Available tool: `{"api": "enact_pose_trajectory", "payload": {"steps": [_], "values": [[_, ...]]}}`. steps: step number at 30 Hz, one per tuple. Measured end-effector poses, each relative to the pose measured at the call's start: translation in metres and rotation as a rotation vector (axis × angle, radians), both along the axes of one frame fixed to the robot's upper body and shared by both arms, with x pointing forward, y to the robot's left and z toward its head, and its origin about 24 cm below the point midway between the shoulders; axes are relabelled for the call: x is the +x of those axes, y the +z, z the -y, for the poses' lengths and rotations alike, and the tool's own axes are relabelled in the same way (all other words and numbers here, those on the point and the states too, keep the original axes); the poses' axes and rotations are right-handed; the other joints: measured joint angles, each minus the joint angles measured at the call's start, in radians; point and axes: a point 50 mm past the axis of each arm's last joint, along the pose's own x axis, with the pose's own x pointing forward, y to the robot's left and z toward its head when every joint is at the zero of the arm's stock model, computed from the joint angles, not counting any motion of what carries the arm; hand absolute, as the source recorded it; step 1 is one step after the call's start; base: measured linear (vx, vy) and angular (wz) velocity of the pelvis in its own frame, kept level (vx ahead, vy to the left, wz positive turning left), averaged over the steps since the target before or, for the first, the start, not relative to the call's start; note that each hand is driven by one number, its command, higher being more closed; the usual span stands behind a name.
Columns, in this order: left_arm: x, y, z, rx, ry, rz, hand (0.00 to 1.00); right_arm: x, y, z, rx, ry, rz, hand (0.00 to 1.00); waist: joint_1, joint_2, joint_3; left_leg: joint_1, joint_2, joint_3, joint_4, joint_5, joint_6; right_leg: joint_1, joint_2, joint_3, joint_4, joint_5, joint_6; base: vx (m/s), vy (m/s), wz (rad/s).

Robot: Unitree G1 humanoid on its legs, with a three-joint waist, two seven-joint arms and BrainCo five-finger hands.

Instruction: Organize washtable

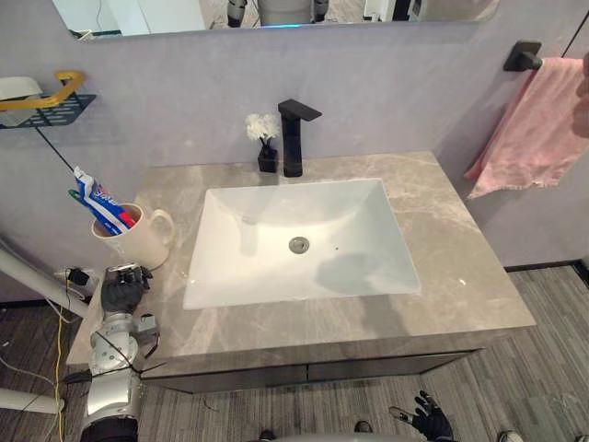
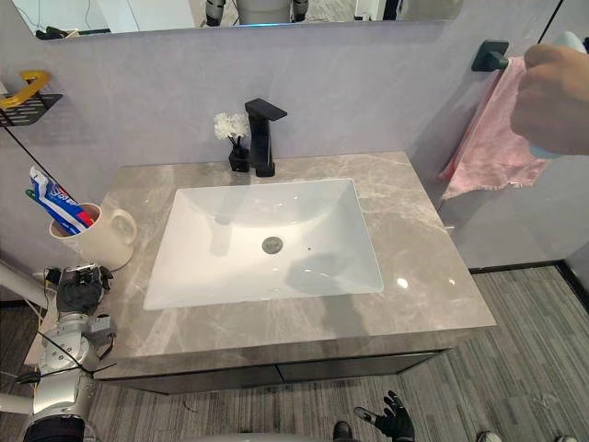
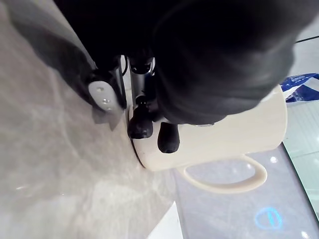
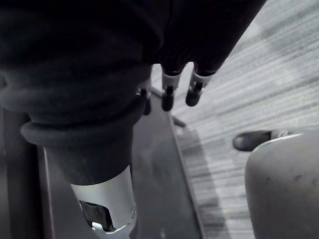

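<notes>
Hard to make out first: left hand at the near left corner of the washtable, mostly hidden under its dark cover, touching the base of a cream mug; impossible to tell whether grasping or released; right hand low by the floor in front of the counter, released with fingers spread, holding nothing; a person's hand cut off at the far right, in front of a pink towel, wrapped round something pale blue too hidden to name; mirror cropped along the far wall; black wire shelf cut off at the far left. Then the washtable itself: grey veined stone top; white rectangular sink sunk in the middle; black faucet behind it; small dark vase of white flowers just left of the faucet; mug on the left side of the top, handle toward the sink, holding a blue, white and red toothpaste tube leaning left.
</notes>
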Motion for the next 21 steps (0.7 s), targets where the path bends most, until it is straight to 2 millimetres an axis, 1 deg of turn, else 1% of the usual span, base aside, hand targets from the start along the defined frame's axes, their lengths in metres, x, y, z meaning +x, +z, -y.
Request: {"api": "enact_pose_trajectory", "payload": {"steps": [9, 11, 14, 21], "values": [[0.012, 0.004, -0.005, 0.005, 0.020, 0.009, 1.00, 0.000, 0.000, 0.000, -0.001, -0.001, 0.002, 0.00, -0.009, 0.002, 0.006, -0.010, 0.001, 0.013, 0.004, 0.000, 0.000, -0.015, 0.000, 0.014, -0.001, 0.007, 0.000, -0.02, -0.007, -0.04], [0.017, 0.008, -0.004, 0.005, 0.018, 0.025, 1.00, 0.001, 0.001, 0.001, -0.003, -0.004, 0.004, 0.00, -0.008, 0.001, 0.020, -0.013, 0.001, 0.013, 0.005, 0.000, 0.000, -0.018, 0.001, 0.013, 0.000, 0.007, -0.001, 0.00, 0.000, 0.00], [0.019, 0.014, -0.008, 0.031, 0.012, 0.029, 1.00, 0.002, 0.001, 0.002, -0.007, -0.008, 0.010, 0.00, -0.009, 0.002, 0.021, -0.033, 0.001, 0.018, 0.009, 0.000, 0.000, -0.040, 0.001, 0.020, 0.001, 0.011, -0.001, -0.02, -0.013, -0.05], [0.037, 0.026, -0.009, 0.051, -0.009, 0.047, 1.00, 0.002, 0.002, 0.004, -0.012, -0.016, 0.013, 0.00, -0.014, 0.000, 0.025, -0.056, 0.002, 0.025, 0.017, 0.000, 0.000, -0.058, 0.000, 0.026, 0.003, 0.016, 0.002, -0.01, -0.007, -0.03]]}}
